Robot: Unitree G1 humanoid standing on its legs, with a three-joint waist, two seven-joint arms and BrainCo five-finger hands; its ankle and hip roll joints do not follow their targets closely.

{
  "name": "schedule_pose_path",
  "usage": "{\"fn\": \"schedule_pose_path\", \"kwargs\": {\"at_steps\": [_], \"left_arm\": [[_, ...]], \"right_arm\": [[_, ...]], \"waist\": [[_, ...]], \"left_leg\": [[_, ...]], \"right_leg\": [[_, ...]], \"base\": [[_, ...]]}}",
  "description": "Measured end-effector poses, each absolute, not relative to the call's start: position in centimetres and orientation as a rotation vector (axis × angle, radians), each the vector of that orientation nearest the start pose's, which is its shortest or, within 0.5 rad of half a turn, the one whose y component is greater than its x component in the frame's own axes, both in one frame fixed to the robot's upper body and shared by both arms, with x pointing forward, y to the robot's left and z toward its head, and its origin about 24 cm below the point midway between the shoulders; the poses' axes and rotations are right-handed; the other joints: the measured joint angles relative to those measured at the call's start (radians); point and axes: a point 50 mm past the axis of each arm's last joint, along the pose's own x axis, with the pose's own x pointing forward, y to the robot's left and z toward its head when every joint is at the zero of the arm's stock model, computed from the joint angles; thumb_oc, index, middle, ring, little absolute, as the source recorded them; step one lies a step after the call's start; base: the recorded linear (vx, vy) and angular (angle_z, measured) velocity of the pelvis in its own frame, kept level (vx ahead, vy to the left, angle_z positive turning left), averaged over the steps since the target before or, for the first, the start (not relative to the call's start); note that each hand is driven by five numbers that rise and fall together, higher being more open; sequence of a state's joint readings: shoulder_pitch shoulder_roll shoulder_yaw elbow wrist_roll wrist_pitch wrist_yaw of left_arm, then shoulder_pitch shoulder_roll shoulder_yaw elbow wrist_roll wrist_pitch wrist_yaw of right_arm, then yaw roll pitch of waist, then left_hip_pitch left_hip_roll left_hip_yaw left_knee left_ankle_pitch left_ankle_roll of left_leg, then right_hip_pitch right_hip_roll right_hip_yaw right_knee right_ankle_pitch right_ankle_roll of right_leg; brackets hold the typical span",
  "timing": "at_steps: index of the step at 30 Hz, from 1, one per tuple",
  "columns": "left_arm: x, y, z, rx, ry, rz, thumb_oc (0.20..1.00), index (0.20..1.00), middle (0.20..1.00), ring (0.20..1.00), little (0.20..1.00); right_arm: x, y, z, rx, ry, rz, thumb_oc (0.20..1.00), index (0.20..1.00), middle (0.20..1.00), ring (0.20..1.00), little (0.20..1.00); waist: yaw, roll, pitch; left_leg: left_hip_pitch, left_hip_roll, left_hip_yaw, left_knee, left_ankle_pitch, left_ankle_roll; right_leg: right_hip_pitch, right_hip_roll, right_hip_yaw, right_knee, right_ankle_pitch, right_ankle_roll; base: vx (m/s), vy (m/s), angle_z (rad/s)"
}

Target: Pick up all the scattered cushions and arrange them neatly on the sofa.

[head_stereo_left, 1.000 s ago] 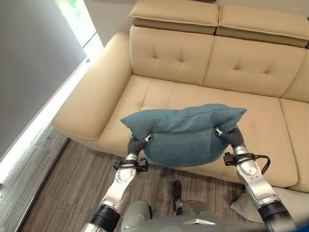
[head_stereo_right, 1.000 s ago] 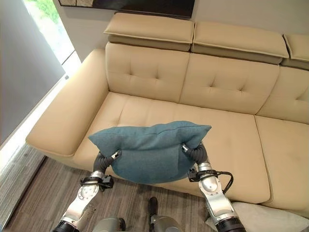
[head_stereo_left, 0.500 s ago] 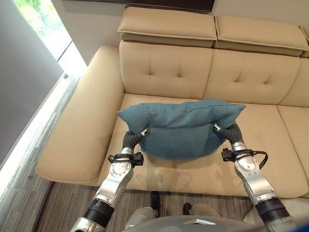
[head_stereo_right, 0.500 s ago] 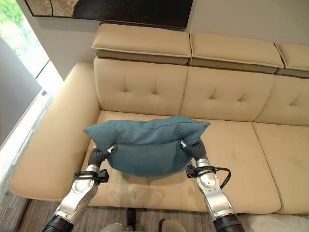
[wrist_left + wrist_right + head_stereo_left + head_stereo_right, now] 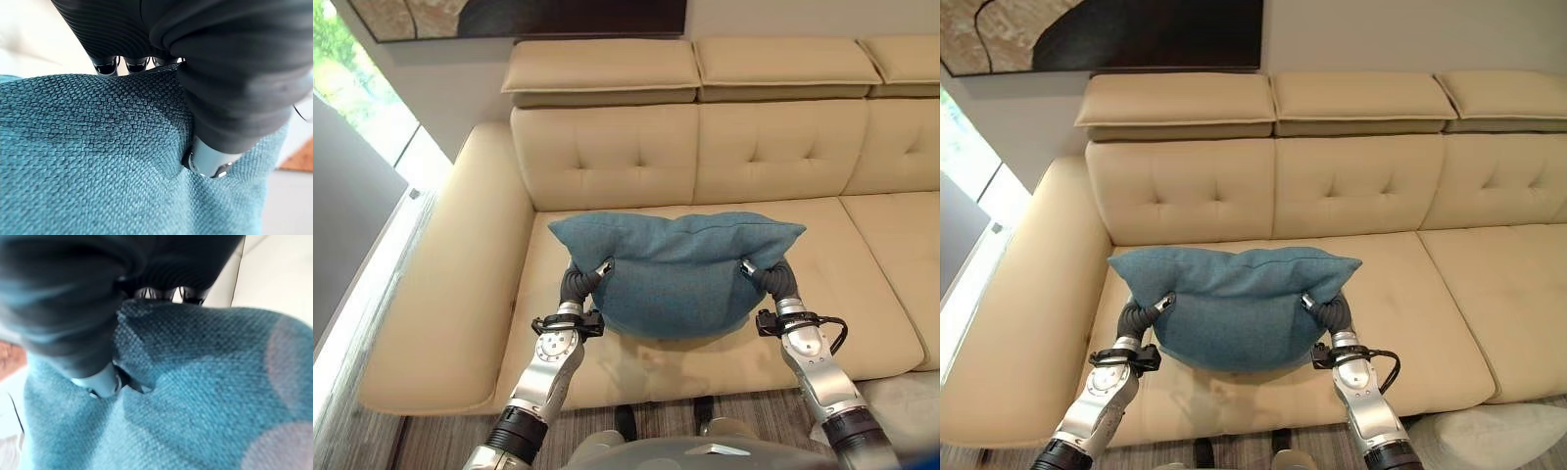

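Left eye view, cushion [image 5: 677,269] pinched between hands

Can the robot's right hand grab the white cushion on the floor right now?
Probably not: the right hand and left hand are both clamped on the blue cushion, and the white cushion lies low beside it.

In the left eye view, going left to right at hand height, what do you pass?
Sofa armrest → left hand → teal cushion → right hand → sofa seat.
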State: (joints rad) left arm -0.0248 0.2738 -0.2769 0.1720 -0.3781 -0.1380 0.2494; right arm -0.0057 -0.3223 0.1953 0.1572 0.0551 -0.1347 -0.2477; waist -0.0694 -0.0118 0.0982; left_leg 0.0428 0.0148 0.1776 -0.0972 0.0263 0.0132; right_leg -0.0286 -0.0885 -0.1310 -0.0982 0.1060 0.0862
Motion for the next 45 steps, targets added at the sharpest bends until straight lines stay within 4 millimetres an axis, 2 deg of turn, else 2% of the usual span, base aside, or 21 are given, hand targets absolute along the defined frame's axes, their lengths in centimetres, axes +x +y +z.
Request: {"fn": "schedule_pose_path", "kwargs": {"at_steps": [3,6,7,9,12,17,19,22,28,32,40,45], "left_arm": [[26.1,15.4,2.5,-0.082,0.048,0.058,0.2,0.2,0.2,0.2,0.2],[27.6,15.3,4.2,-0.086,-0.016,0.102,0.2,0.2,0.2,0.2,0.2],[28.2,15.4,4.7,-0.081,-0.031,0.124,0.2,0.2,0.2,0.2,0.2],[29.3,15.5,5.4,-0.07,-0.051,0.152,0.2,0.2,0.2,0.2,0.2],[31.9,15.5,8.3,-0.046,-0.136,0.195,0.2,0.2,0.2,0.2,0.2],[34.5,15.6,12.0,-0.002,-0.238,0.228,0.2,0.2,0.2,0.2,0.2],[35.6,15.6,14.1,0.017,-0.295,0.241,0.2,0.2,0.2,0.2,0.2],[37.4,15.4,17.7,0.057,-0.382,0.252,0.2,0.2,0.2,0.2,0.2],[38.3,14.4,19.3,0.103,-0.413,0.234,0.2,0.2,0.2,0.2,0.2],[38.5,14.8,21.1,0.154,-0.473,0.239,0.2,0.2,0.2,0.2,0.2],[38.5,14.6,21.0,0.153,-0.479,0.232,0.2,0.2,0.2,0.2,0.2],[38.4,14.6,21.4,0.145,-0.503,0.228,0.2,0.2,0.2,0.2,0.2]], "right_arm": [[26.0,-18.5,3.5,-0.304,-0.036,-0.073,0.2,0.2,0.2,0.2,0.2],[28.6,-17.6,6.7,-0.299,-0.163,-0.1,0.2,0.2,0.2,0.2,0.2],[29.6,-16.9,7.9,-0.3,-0.209,-0.103,0.2,0.2,0.2,0.2,0.2],[30.6,-16.3,9.1,-0.305,-0.253,-0.111,0.2,0.2,0.2,0.2,0.2],[32.9,-14.6,11.9,-0.301,-0.348,-0.152,0.2,0.2,0.2,0.2,0.2],[34.7,-14.8,14.3,-0.327,-0.405,-0.215,0.2,0.2,0.2,0.2,0.2],[35.5,-14.6,15.8,-0.329,-0.443,-0.232,0.2,0.2,0.2,0.2,0.2],[36.7,-15.0,19.2,-0.357,-0.527,-0.275,0.2,0.2,0.2,0.2,0.2],[37.4,-16.1,20.4,-0.406,-0.539,-0.322,0.2,0.2,0.2,0.2,0.2],[38.1,-16.2,21.7,-0.45,-0.558,-0.33,0.2,0.2,0.2,0.2,0.2],[38.2,-16.2,21.3,-0.459,-0.541,-0.335,0.2,0.2,0.2,0.2,0.2],[38.3,-16.2,22.4,-0.463,-0.57,-0.345,0.2,0.2,0.2,0.2,0.2]], "waist": [[-0.002,0.001,-0.001],[0.004,0.002,-0.014],[0.006,0.001,-0.019],[0.012,0.0,-0.019],[0.026,-0.005,-0.013],[0.032,-0.017,0.045],[0.032,-0.019,0.064],[0.033,-0.017,0.093],[0.031,-0.013,0.123],[0.034,-0.009,0.145],[0.055,-0.005,0.152],[0.057,-0.005,0.152]], "left_leg": [[0.006,0.013,0.003,0.002,0.002,-0.007],[-0.018,0.017,0.004,0.0,0.007,-0.012],[-0.041,0.015,0.003,0.004,0.016,-0.011],[-0.071,0.014,0.0,0.004,0.027,-0.01],[-0.166,0.01,-0.001,0.005,0.058,-0.007],[-0.211,0.01,-0.027,0.005,0.076,-0.013],[-0.249,0.009,-0.03,0.005,0.084,-0.021],[-0.328,0.009,-0.045,0.005,0.106,-0.016],[-0.349,0.016,-0.062,0.005,0.106,-0.018],[-0.385,0.016,-0.074,0.005,0.108,-0.021],[-0.451,0.014,-0.079,0.005,0.116,-0.024],[-0.476,0.011,-0.08,0.005,0.117,-0.025]], "right_leg": [[0.003,0.014,0.001,0.0,-0.001,-0.001],[-0.019,0.017,0.003,0.0,0.0,-0.004],[-0.042,0.016,0.004,0.0,0.009,-0.015],[-0.069,0.015,0.004,0.002,0.021,-0.022],[-0.164,0.016,0.004,0.005,0.052,-0.022],[-0.198,0.015,-0.018,0.004,0.056,-0.019],[-0.233,0.015,-0.02,0.005,0.061,-0.018],[-0.306,0.015,-0.031,0.005,0.083,-0.026],[-0.317,0.015,-0.044,0.005,0.083,-0.026],[-0.348,0.014,-0.047,0.005,0.083,-0.026],[-0.41,0.012,-0.05,0.006,0.083,-0.026],[-0.434,0.011,-0.051,0.006,0.083,-0.026]], "base": [[0.06,-0.008,-0.08],[0.0,0.004,0.02],[-0.08,0.008,0.08],[-0.15,-0.005,0.05],[-0.1,-0.002,0.01],[-0.07,0.004,0.15],[-0.06,0.001,0.07],[-0.02,0.004,0.1],[0.0,-0.006,0.1],[-0.01,-0.009,0.06],[-0.01,-0.006,0.03],[-0.02,-0.008,0.01]]}}
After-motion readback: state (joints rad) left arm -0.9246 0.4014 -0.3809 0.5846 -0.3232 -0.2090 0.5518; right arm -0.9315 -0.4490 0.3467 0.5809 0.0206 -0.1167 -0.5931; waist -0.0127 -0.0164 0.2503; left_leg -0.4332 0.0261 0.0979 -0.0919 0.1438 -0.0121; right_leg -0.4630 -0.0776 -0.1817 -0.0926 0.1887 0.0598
